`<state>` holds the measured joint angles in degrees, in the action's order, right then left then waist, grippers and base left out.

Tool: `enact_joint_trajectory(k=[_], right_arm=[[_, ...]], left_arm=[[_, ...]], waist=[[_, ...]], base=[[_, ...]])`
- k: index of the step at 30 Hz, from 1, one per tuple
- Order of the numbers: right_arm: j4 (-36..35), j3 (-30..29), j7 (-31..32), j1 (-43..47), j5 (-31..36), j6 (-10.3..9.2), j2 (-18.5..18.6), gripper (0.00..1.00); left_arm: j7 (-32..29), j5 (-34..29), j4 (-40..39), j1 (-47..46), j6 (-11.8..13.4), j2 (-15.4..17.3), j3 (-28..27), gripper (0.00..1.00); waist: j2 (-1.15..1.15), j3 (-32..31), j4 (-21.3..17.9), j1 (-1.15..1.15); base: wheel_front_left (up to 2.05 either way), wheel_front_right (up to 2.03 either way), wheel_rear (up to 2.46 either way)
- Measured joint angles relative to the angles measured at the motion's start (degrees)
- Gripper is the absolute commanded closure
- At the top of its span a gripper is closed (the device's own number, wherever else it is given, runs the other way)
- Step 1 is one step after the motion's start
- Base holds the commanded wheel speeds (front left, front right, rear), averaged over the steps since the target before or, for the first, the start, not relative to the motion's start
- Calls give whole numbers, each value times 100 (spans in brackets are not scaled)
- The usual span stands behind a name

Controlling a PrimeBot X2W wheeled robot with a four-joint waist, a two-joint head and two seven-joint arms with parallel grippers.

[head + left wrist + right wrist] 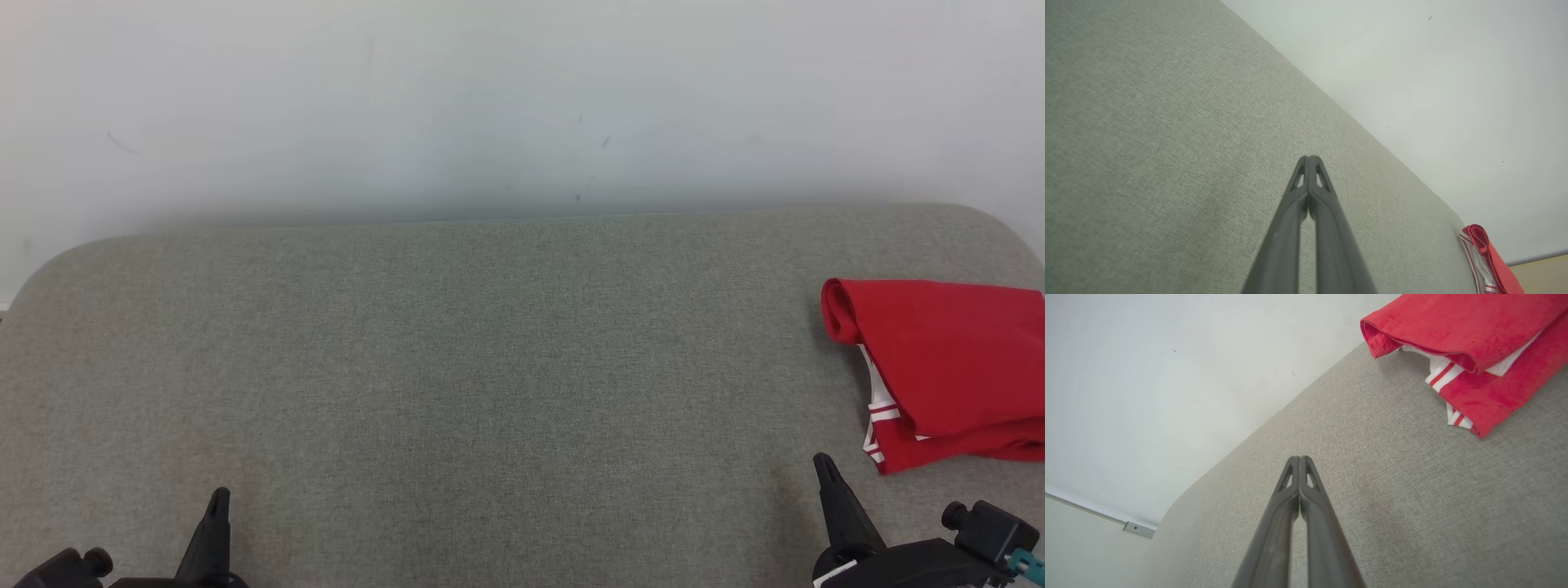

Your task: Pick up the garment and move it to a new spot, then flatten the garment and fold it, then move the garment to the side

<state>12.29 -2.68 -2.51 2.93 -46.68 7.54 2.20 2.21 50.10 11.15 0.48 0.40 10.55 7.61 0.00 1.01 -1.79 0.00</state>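
The garment (pixel 947 367) is red with white striped trim, folded into a compact stack at the far right of the grey fabric surface (pixel 490 367). It also shows in the right wrist view (pixel 1474 339) at the top right and in the left wrist view (pixel 1488 261) at the lower right. My right gripper (pixel 824 469) is shut and empty, low at the right, a short way in front and left of the garment. My left gripper (pixel 219 500) is shut and empty at the lower left, far from it. Both stand above bare fabric, fingertips pressed together (pixel 1309 159) (pixel 1299 459).
A pale wall (pixel 522 98) rises right behind the surface's far edge. The surface has rounded corners at the back left and back right. A wide stretch of bare fabric lies between the two grippers.
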Motion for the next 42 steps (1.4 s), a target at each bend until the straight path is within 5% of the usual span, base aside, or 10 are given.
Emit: enact_joint_trajectory(k=[42], right_arm=[[-79, 109, 126, -316, -2459, 0, 19, 100]], left_arm=[[-775, 2248, 169, -321, -403, -388, -1013, 100]], waist=[[0, -34, 67, 0]], base=[[0, 0, 0]])
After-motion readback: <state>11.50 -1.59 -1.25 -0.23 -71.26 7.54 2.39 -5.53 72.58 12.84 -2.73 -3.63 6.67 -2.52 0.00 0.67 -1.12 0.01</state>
